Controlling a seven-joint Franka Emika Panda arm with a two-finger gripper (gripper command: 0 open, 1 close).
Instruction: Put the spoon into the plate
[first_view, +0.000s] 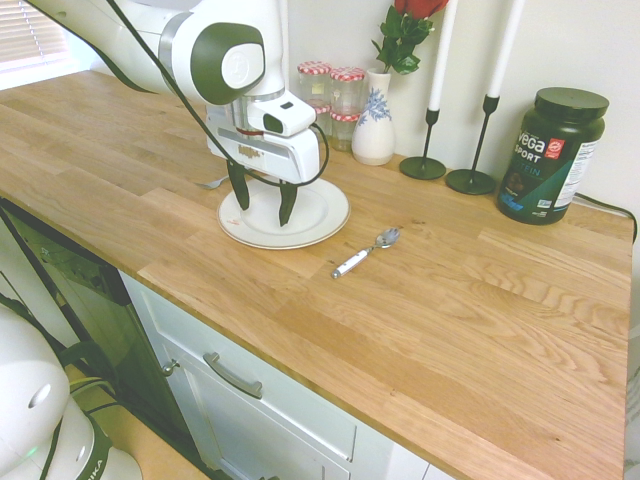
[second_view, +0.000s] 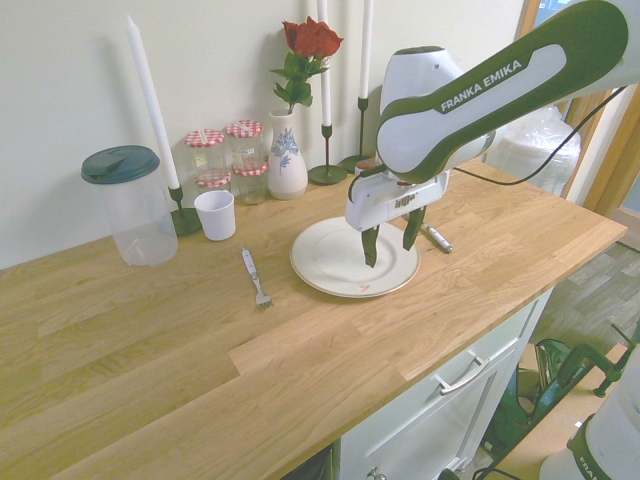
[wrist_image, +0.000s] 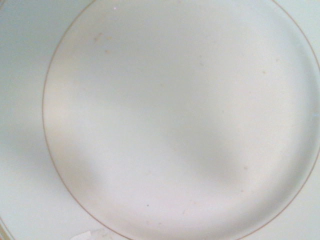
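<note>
The tool (first_view: 262, 208) hangs over the plate (first_view: 308, 228), its two fingers pointing down and standing wide apart with nothing between them; the plate lies flat on the wooden worktop (first_view: 450, 330), and in the wrist view its pale surface, with a thin brown line around the middle and a few small specks, fills nearly everything; the spoon (first_view: 366, 253) lies on the worktop just beside the plate, outside its rim, its shiny bowl turned towards the candle holders and its white handle towards the front edge; on the plate's other side a fork (second_view: 257, 281) lies on the worktop, apart from the rim; behind the plate stands a white vase (second_view: 287, 160) with a blue pattern and a red flower (second_view: 312, 40), next to stacked glass jars (second_view: 228, 160) with red-and-white checked lids; two dark candle holders (first_view: 447, 172) with tall white candles (first_view: 507, 48) stand on the vase's other side, and near them a dark green tub (first_view: 552, 156) with a label; beyond the jars are a white cup (second_view: 215, 216), another candle in its dark holder, and a clear container (second_view: 142, 215) with a dark lid.
</note>
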